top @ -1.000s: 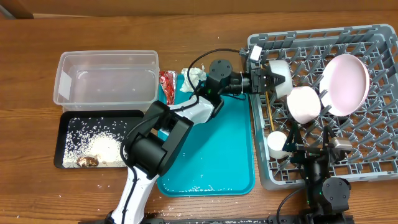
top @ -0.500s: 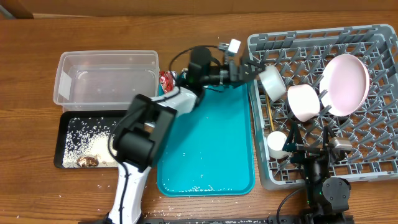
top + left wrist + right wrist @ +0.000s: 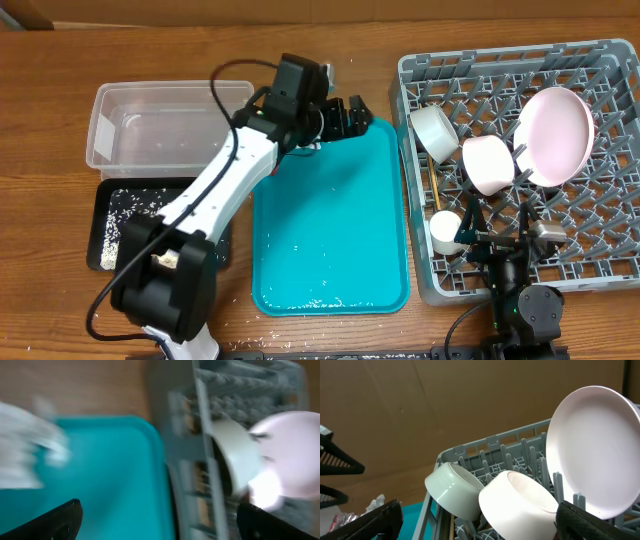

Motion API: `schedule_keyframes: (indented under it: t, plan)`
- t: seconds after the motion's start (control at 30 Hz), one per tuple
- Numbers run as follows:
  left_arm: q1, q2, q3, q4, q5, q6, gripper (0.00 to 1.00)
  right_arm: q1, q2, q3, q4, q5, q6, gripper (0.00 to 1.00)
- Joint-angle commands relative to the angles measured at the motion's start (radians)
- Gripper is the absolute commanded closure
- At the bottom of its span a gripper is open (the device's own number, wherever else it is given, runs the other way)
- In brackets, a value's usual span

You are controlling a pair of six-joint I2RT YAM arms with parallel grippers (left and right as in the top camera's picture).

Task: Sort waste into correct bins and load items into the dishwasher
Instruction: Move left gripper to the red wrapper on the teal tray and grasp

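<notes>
waste left: the napkin (image 3: pixel 376 504) and the red wrapper (image 3: pixel 339 521) lie close together at the far left corner of the teal tray (image 3: pixel 330 230). From overhead the left arm hides them.
bins: the clear tub (image 3: pixel 170 125) looks empty. The black tray (image 3: pixel 108 215) holds rice (image 3: pixel 125 212).
dishes: all sit in the rack (image 3: pixel 600 230). The white bowl (image 3: pixel 435 130) is tipped on its side at the far left. The pink bowl (image 3: pixel 488 165) is just beside it and the plate (image 3: pixel 555 135) stands on edge. The cup (image 3: pixel 447 230) and chopsticks (image 3: pixel 436 185) are nearer the front.
left gripper (image 3: pixel 347 116): jaws wide apart and empty, hovering over the tray's far edge, between the rack and the napkin.
right gripper (image 3: pixel 479 510): jaws wide apart and empty, at the rack's near side.
step in hand: loading looks complete, so it is probably time to sort the paper and wrapper.
next move: likely the left arm's job. It would swing left over the napkin, come down with jaws open, and pinch only that piece, since the wrapper lies close by.
</notes>
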Motion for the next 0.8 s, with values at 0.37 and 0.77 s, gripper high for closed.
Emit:
schedule_keyframes:
  t: [0.37,0.77]
  plan:
    - [-0.013,0.159,0.010,-0.001,-0.472,0.229,0.00,-0.005,-0.008,-0.010,0.007,0.005,0.000,0.00]
    - [-0.014,0.248,0.013,0.074,-0.376,0.229,0.62,-0.005,-0.008,-0.010,0.007,0.005,0.000,0.00]
